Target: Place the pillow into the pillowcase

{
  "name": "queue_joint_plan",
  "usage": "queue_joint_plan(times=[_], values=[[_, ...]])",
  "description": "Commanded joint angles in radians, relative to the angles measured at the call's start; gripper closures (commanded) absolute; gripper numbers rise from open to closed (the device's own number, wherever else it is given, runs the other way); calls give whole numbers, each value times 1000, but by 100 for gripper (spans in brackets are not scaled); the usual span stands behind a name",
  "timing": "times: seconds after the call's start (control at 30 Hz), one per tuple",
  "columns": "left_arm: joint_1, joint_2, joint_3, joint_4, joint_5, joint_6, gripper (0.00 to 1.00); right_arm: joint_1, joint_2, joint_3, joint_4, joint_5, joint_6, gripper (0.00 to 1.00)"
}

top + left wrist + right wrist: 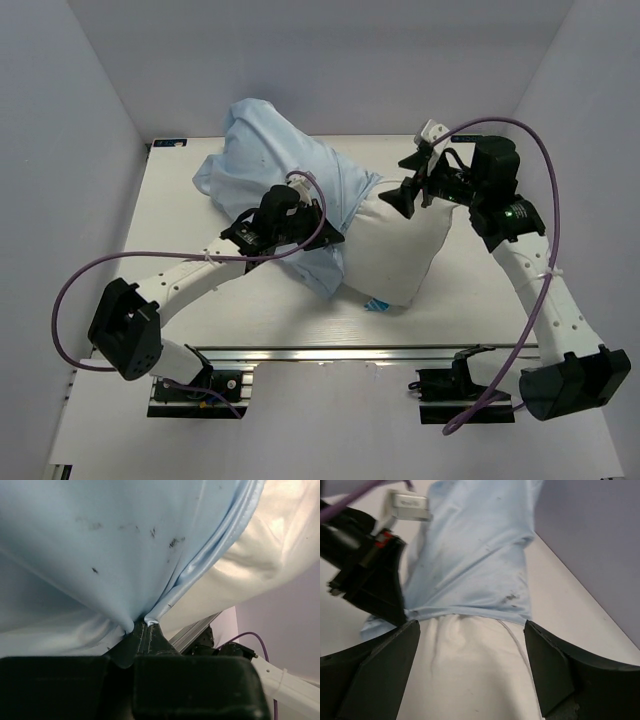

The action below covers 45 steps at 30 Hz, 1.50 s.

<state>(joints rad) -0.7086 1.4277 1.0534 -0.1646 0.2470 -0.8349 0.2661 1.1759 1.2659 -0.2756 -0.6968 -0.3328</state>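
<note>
1. Plump white rectangular pillow (pixel 405 250) lying on the flat white surface (pixel 170 220), roughly mid-way across it; far-left end tucked inside the thin, wrinkled light-blue fabric pillowcase (pixel 285 160).
2. Long axis set on a diagonal, from far left to near right; bare end pointing near-right, covered end pointing toward the far-left corner.
3. Pillowcase bunched and raised over the covered end; open edge crossing the pillow about half-way along, with dark specks on the cloth.
4. Left fingers (pixel 146 637) closed tight, pinching a gathered fold of the pillowcase hem, right beside the pillow's side.
5. Right fingers (pixel 560 675) spread wide, holding nothing; placed over the pillow, near its far edge, facing the pillowcase opening; contact with the pillow impossible to tell.
</note>
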Motion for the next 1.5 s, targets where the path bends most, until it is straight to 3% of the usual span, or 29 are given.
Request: queue_joint_plan(times=[0.0,0.27,0.4,0.53,0.57,0.67,0.7,0.77,0.83,0.87,0.9,0.97,1.03,1.13,1.3,1.47], values=[[0,-58,-29,-19,34,3,100,-21,48,36,-166,177,-70,11],[1,-105,-52,-4,37,11,100,-33,145,38,-312,266,-324,11],[1,-139,-79,11,46,8,100,-50,278,121,-471,157,-417,15],[1,-170,-89,49,52,8,100,-47,410,197,-609,-77,-382,45],[1,-171,-89,66,58,5,100,-44,435,226,-658,-120,-368,59],[1,-130,-40,120,98,3,100,-10,513,239,-662,-268,-278,86],[1,-109,-15,129,113,6,100,19,522,231,-642,-300,-243,89],[1,-49,60,164,164,5,100,47,513,213,-556,-371,-94,100],[1,-15,121,236,219,-9,100,77,467,152,-301,-400,73,100],[0,-1,138,256,236,-21,100,84,431,127,-193,-399,266,100],[-3,23,178,279,265,-24,100,90,413,77,37,-392,372,100],[-5,39,218,281,284,-27,100,91,365,31,256,-345,627,100],[-12,48,252,278,297,-26,100,91,343,9,465,-225,724,100],[-17,31,296,280,311,-27,100,88,324,15,625,-50,853,100],[-19,-21,301,277,296,-27,100,50,367,99,705,166,948,100],[-19,-47,278,289,273,-29,100,-33,430,239,743,229,985,100]])
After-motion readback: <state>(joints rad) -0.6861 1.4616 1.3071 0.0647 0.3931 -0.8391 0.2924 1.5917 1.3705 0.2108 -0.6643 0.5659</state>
